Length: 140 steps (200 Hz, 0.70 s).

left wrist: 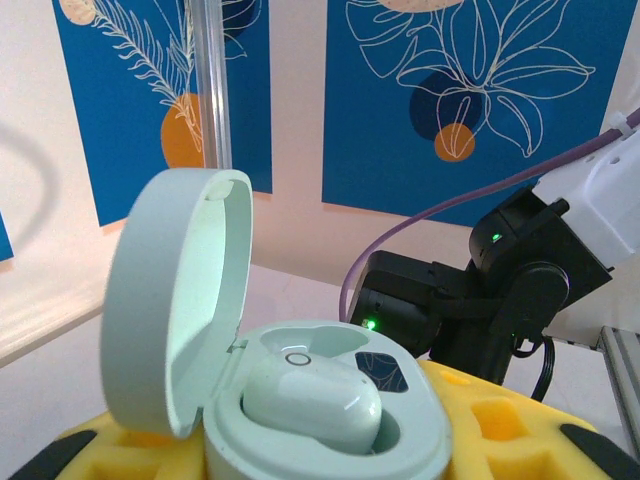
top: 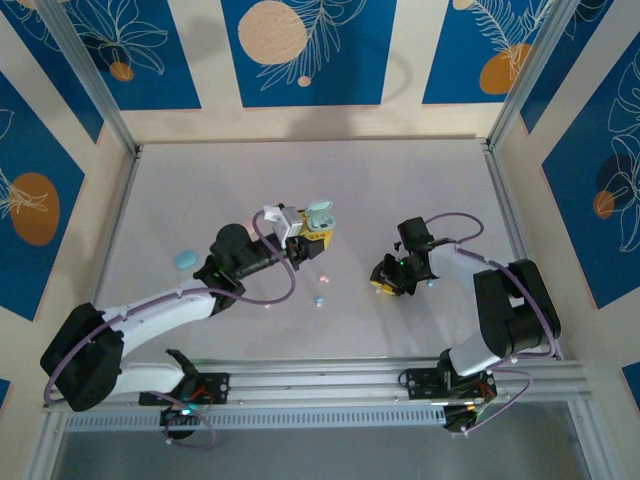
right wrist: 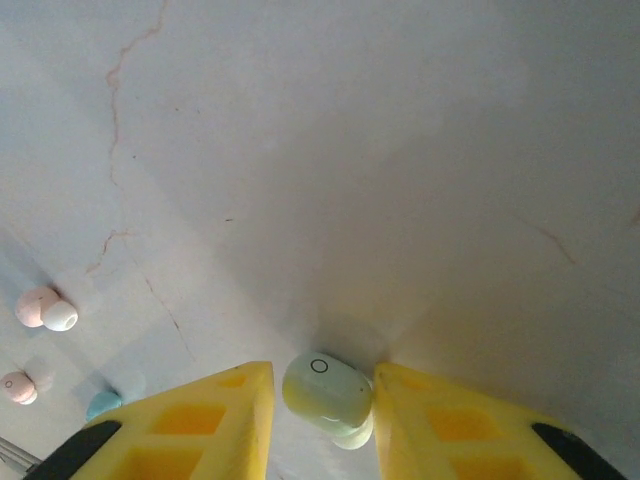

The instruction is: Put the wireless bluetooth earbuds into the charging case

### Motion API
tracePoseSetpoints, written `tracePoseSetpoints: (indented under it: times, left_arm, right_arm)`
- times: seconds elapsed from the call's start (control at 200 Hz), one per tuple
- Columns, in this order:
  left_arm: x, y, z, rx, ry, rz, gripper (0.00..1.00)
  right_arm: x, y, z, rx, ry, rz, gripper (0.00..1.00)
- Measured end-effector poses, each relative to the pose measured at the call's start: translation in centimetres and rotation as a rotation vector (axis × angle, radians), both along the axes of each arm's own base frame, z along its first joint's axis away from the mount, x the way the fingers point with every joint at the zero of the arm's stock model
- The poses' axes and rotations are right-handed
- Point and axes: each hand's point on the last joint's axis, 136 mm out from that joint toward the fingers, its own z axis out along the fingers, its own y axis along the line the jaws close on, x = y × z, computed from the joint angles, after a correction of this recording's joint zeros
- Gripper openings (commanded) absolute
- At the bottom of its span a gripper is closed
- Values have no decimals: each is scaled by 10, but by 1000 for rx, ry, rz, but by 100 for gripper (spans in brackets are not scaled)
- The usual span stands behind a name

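My left gripper (top: 312,228) is raised above the table and shut on the mint green charging case (top: 320,215). In the left wrist view the case (left wrist: 330,440) sits between the yellow fingers (left wrist: 500,425) with its lid (left wrist: 170,300) swung open. One mint earbud (left wrist: 312,400) lies in a socket, and the socket behind it is vacant. My right gripper (top: 391,277) is low at the table. It stands open around a second mint earbud (right wrist: 328,392), which touches the right finger (right wrist: 450,425) and is clear of the left finger (right wrist: 200,425).
A light blue case (top: 185,259) lies on the table to the left. Loose pink earbuds (right wrist: 40,305) (right wrist: 15,385) and a blue one (right wrist: 102,403) lie between the arms. The pink earbud (top: 322,280) and blue earbud (top: 319,300) sit below the left gripper.
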Motion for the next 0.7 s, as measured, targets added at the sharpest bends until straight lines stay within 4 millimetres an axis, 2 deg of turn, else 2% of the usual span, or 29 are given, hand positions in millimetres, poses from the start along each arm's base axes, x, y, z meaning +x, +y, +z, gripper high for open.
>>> tracePoseSetpoints:
  times: [0.155,0.365,0.7]
  left_arm:
    - [0,0,0,0,0,0,29]
    - [0,0,0,0,0,0,29]
    - [0,0,0,0,0,0,29]
  right_arm:
    - [1,0,2,-10,-16,30,37]
    - [13,3,3,-16,-50,75,38]
    - [12,4,0,-16,-44,100,38]
